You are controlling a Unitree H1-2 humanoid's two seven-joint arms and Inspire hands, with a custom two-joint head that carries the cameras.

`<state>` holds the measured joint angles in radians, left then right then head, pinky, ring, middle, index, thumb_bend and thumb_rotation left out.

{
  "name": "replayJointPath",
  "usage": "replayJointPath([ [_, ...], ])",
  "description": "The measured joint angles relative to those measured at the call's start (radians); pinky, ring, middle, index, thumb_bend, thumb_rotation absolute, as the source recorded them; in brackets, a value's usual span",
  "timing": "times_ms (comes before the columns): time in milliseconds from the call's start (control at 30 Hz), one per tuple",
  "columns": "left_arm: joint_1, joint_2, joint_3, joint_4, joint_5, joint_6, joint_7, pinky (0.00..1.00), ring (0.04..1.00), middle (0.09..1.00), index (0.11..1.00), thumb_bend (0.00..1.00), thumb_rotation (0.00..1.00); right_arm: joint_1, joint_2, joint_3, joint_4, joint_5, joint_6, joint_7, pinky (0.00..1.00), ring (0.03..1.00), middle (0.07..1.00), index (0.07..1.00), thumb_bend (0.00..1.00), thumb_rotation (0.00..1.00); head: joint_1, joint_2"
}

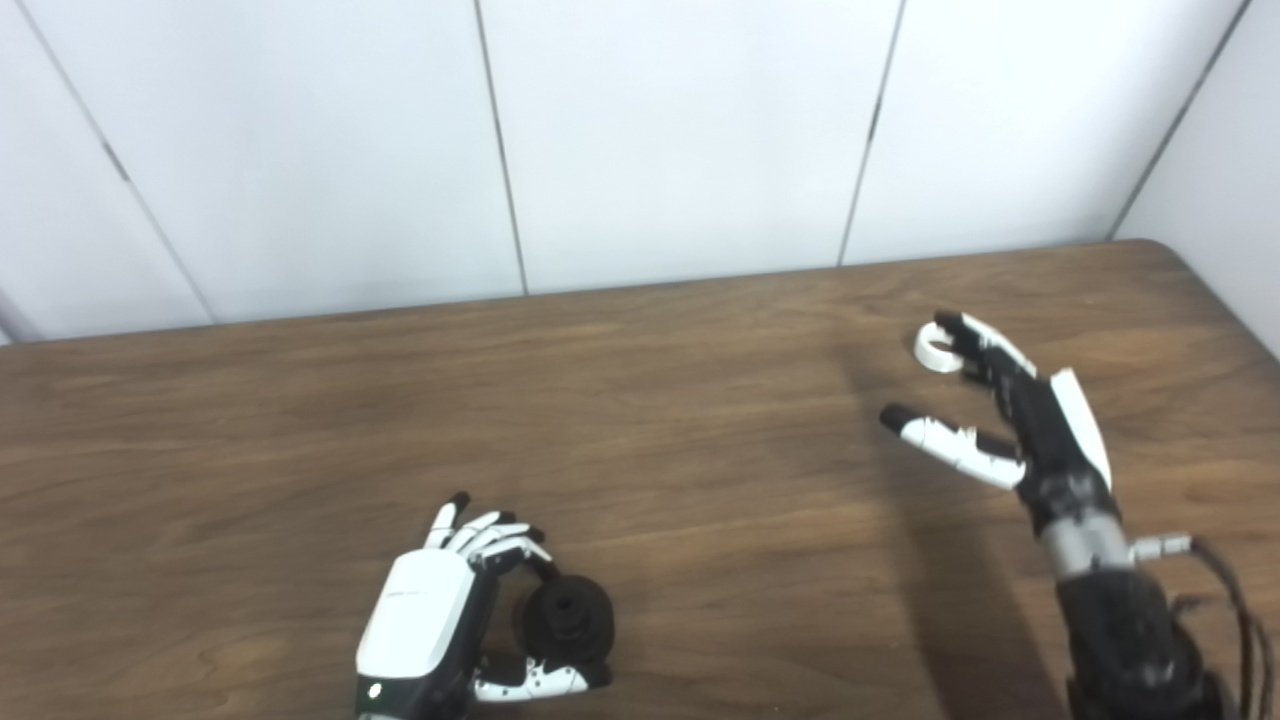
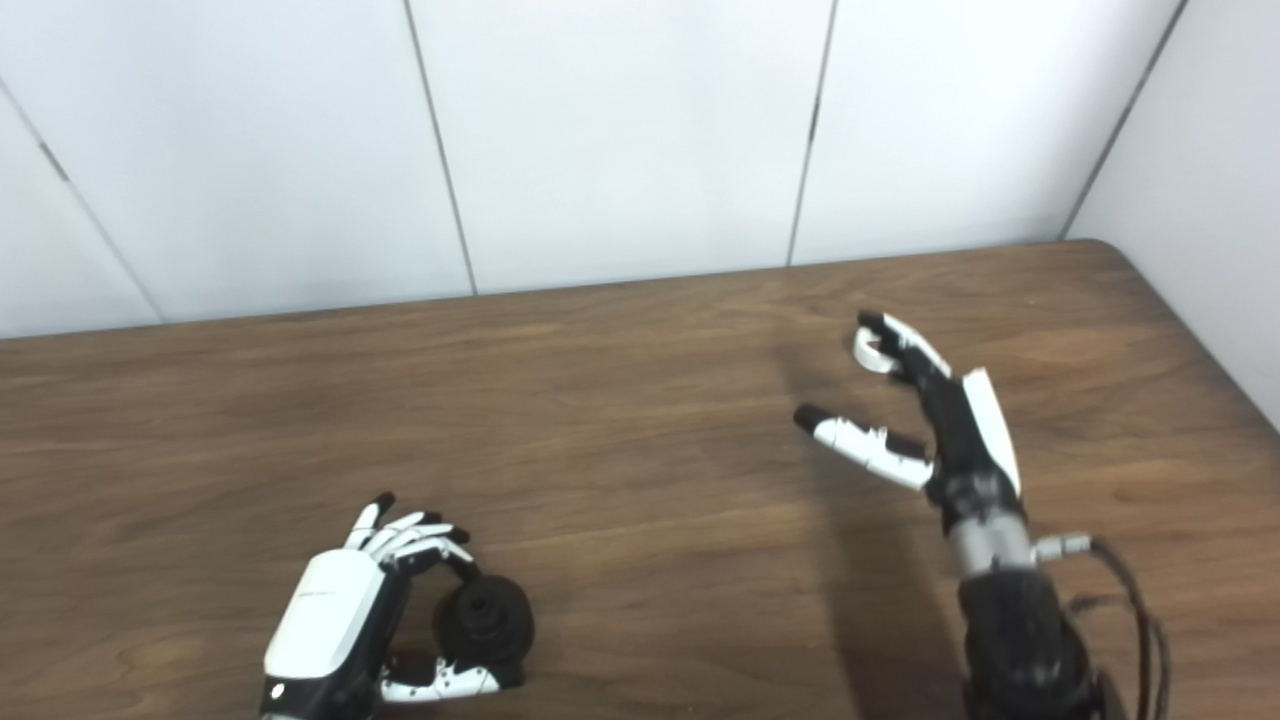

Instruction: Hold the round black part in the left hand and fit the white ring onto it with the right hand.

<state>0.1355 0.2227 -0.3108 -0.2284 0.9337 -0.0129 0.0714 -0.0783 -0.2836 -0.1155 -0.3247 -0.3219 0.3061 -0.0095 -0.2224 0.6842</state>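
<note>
The round black part (image 1: 568,620) sits at the near left of the brown table, and my left hand (image 1: 440,600) is shut on it, fingers curled over its top and thumb under its near side. The white ring (image 1: 935,348) lies on the table at the far right. My right hand (image 1: 985,410) hovers over it with fingers spread; its longest fingertips reach across the ring and hide part of it, while the thumb points left, well apart from the ring. In the right eye view the ring (image 2: 870,352) is partly covered by the fingertips.
The wooden table (image 1: 640,450) runs back to a white panelled wall. Its rounded far right corner is close behind the right hand. A cable hangs off the right forearm (image 1: 1130,610).
</note>
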Motion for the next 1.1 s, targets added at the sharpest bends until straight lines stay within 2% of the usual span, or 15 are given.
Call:
replayJointPath([
  [100,-0.001,0.004,0.004,0.002,0.000,-0.001,-0.001,1.00,0.844,0.751,0.484,0.52,0.05,-0.033,-0.050,0.008,0.030,-0.063,0.030,0.003,0.99,0.950,0.918,0.818,0.74,0.40,-0.017,-0.005],
  [233,-0.001,0.008,0.010,0.004,-0.006,-0.003,-0.001,1.00,0.840,0.743,0.484,0.52,0.05,-0.071,-0.097,0.030,0.073,-0.134,0.060,0.012,0.92,0.952,0.919,0.787,0.75,0.33,-0.034,-0.006],
  [433,0.000,0.021,0.016,0.008,-0.028,-0.012,-0.001,1.00,0.837,0.743,0.484,0.52,0.05,-0.135,-0.152,0.059,0.188,-0.185,0.069,0.023,0.92,0.972,0.930,0.770,0.81,0.27,-0.052,-0.011],
  [600,0.002,0.031,0.022,0.009,-0.036,-0.019,-0.002,1.00,0.834,0.743,0.484,0.52,0.05,-0.204,-0.198,0.099,0.304,-0.212,0.070,0.045,0.91,0.978,0.933,0.765,0.82,0.27,-0.061,-0.012],
  [700,0.002,0.036,0.026,0.011,-0.040,-0.024,-0.002,1.00,0.835,0.744,0.484,0.52,0.05,-0.249,-0.211,0.113,0.370,-0.219,0.068,0.051,0.94,0.985,0.938,0.753,0.84,0.26,-0.064,-0.014],
  [800,0.003,0.039,0.030,0.012,-0.043,-0.030,-0.002,1.00,0.836,0.743,0.484,0.52,0.05,-0.298,-0.220,0.131,0.447,-0.219,0.069,0.055,0.99,0.999,0.948,0.759,0.84,0.28,-0.068,-0.018],
  [1100,0.011,0.039,0.038,0.014,-0.059,-0.038,-0.002,1.00,0.829,0.734,0.484,0.52,0.05,-0.410,-0.234,0.231,0.630,-0.247,0.072,0.099,0.99,0.988,0.946,0.767,0.85,0.34,-0.064,-0.034],
])
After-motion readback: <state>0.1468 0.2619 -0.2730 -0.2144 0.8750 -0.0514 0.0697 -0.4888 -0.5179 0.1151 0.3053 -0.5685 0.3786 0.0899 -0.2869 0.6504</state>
